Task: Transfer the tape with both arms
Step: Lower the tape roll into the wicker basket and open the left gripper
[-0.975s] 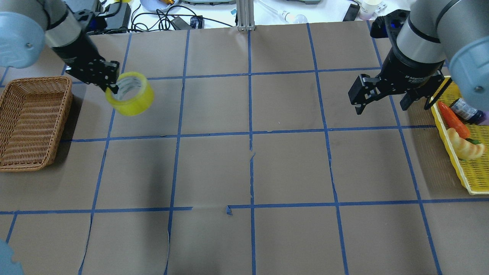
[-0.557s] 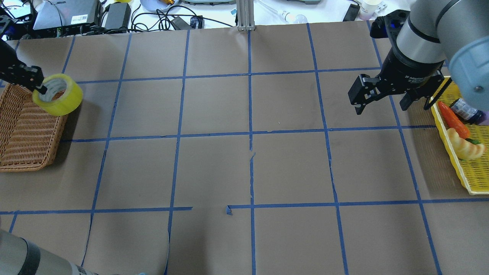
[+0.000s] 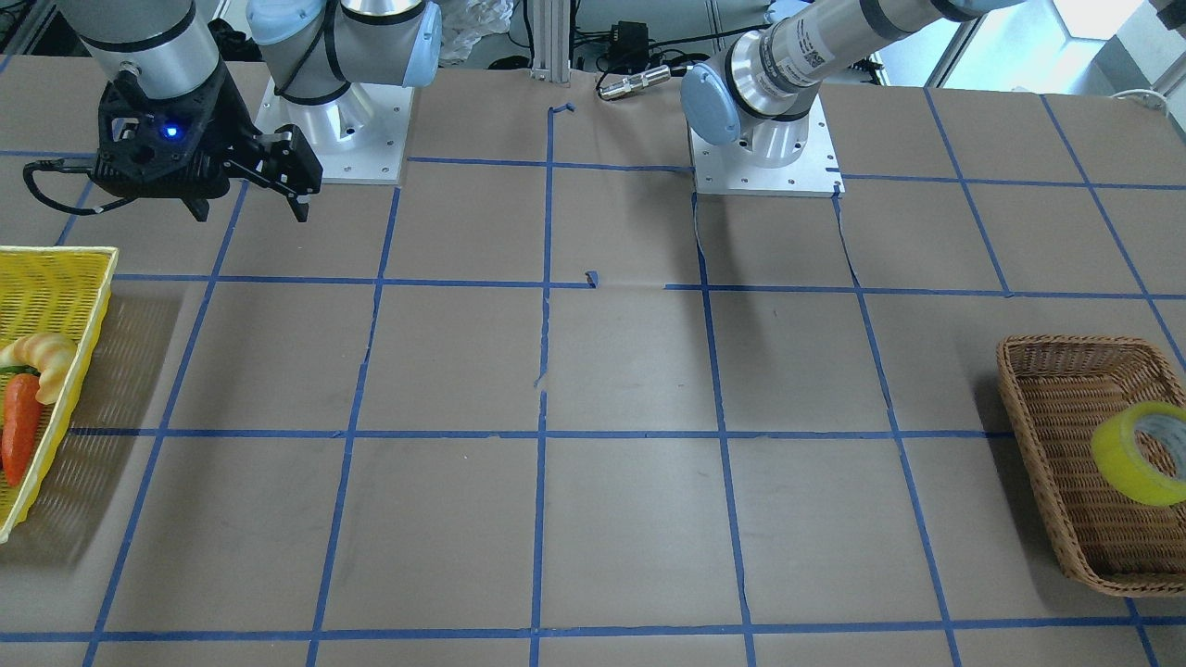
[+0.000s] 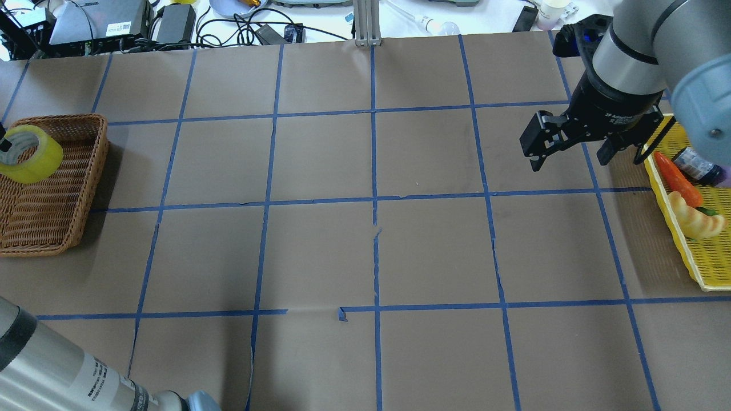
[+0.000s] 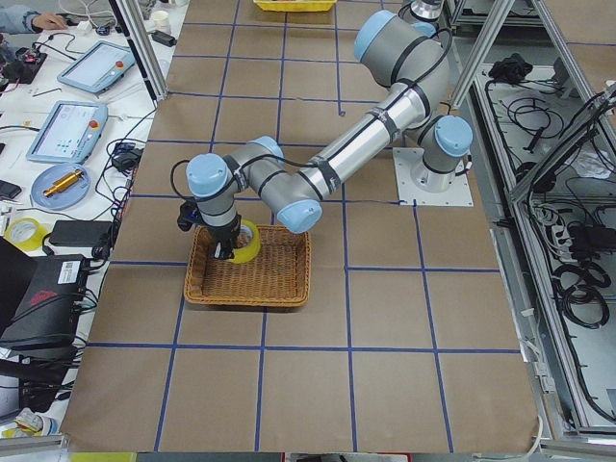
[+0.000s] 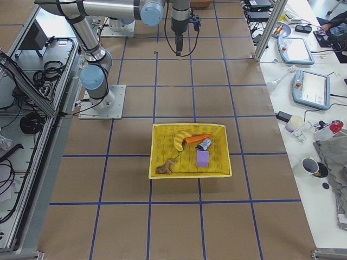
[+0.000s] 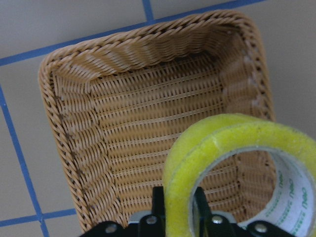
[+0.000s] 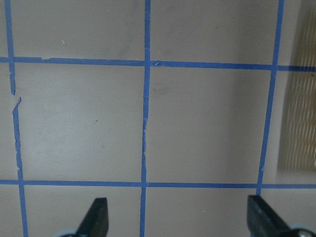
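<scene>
The yellow tape roll point(image 4: 28, 153) with its grey-white core hangs over the brown wicker basket point(image 4: 68, 228) at the table's left end. It also shows in the front view point(image 3: 1138, 452) and the left side view point(image 5: 245, 241). My left gripper point(image 7: 178, 200) is shut on the tape's wall point(image 7: 237, 163), one finger inside the core and one outside, above the basket's floor point(image 7: 64, 148). In the overhead view the left gripper is almost out of frame. My right gripper point(image 4: 571, 158) is open and empty, raised over the table's right part point(image 8: 180, 219).
A yellow basket point(image 4: 685, 257) with a carrot, a croissant and a bottle sits at the right edge, just beside the right gripper. Cables, a power brick and devices lie past the table's far edge. The left arm's forearm point(image 4: 51, 371) crosses the near-left corner.
My left gripper has carried the tape leftward, from over the table to over the wicker basket. The right arm has not moved.
</scene>
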You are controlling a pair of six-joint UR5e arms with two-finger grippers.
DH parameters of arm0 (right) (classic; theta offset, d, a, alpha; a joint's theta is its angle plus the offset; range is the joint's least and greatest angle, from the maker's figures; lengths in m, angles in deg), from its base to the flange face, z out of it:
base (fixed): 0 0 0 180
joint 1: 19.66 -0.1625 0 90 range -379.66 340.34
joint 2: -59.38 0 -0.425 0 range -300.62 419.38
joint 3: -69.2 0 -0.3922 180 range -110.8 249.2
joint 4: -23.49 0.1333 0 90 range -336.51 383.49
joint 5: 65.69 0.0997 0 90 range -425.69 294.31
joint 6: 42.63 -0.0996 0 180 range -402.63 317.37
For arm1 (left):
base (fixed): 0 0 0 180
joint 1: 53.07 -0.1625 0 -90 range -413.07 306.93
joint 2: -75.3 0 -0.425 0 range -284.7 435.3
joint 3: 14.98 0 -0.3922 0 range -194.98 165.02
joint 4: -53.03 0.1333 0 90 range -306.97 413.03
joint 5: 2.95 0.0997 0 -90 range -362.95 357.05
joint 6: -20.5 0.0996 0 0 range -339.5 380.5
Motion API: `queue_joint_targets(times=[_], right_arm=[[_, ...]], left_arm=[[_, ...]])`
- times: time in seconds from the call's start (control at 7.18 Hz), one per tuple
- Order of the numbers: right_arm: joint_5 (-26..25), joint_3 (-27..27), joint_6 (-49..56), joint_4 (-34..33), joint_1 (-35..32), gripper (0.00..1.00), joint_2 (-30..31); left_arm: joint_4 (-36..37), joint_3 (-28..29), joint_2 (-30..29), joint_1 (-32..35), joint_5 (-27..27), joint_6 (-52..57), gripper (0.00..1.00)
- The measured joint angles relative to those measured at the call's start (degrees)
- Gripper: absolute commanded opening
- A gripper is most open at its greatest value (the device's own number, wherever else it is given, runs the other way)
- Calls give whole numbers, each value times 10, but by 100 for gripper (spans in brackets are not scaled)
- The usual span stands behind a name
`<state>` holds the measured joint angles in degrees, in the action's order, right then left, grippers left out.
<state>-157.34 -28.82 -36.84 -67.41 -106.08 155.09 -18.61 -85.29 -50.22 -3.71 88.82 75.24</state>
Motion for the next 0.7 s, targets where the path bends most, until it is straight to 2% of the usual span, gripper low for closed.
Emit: queue_joint_targets(times=[0.28,0.42,0.56,0.7], right_arm=[[2,0,2,0,0,100,0],[3,0,3,-1,0,100,0],[4,0,3,-1,-1,100,0],[5,0,3,-1,0,100,-1]], left_arm=[[27,-20,-22,-8,-38,17,2],[49,-37,-25,-10,-43,24,70],[72,-51,-24,-11,-44,27,85],[81,-58,-21,-11,-44,28,89]])
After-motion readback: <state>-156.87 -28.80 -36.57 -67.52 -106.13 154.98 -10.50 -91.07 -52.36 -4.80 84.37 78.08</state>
